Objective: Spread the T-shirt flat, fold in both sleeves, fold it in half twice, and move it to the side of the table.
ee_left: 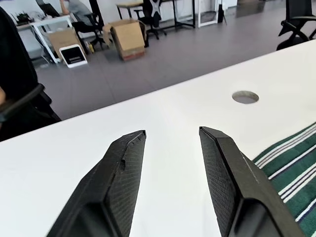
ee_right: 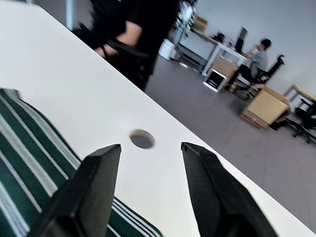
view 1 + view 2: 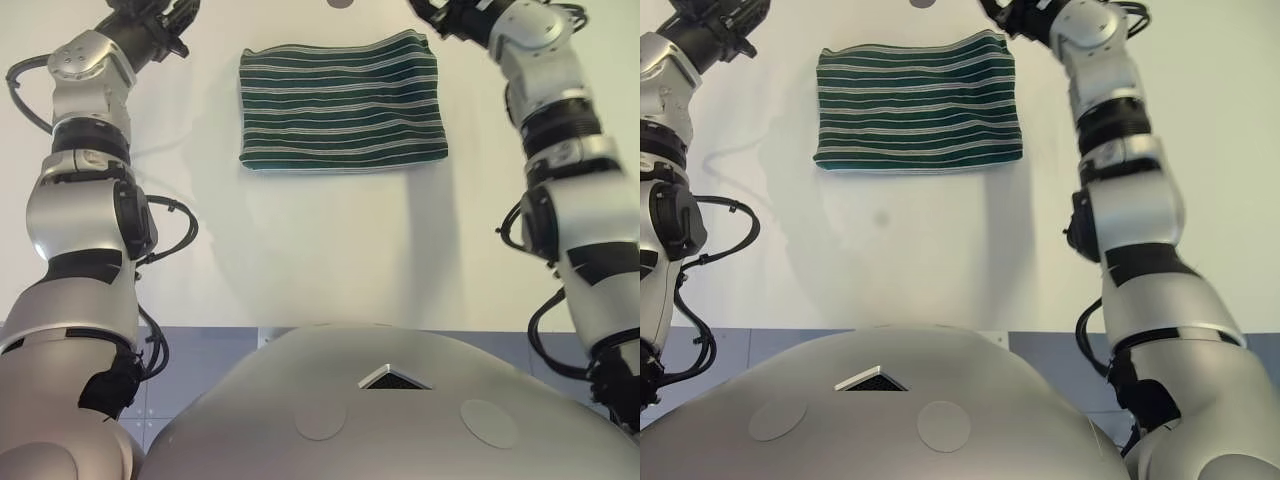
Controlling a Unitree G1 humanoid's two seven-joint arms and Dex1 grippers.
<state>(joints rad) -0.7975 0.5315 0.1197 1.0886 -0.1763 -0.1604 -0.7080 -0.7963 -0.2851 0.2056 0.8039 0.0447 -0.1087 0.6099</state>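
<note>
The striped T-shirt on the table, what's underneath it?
The folded T-shirt lies on the white table, whose bare top shows all around it. The patch beneath and its inner layers are covered.

Probably an office: desks point(image 1: 47, 20), swivel chairs point(image 1: 297, 22) and cardboard boxes point(image 1: 127, 38) on grey floor point(image 1: 187, 54).

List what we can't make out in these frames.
- T-shirt: sleeves and fold count hidden under its own top layer, head views.
- Left gripper and right gripper: partly cut off by the top edge, head views.
- Table hole: cut by the top edge, head views.
</note>
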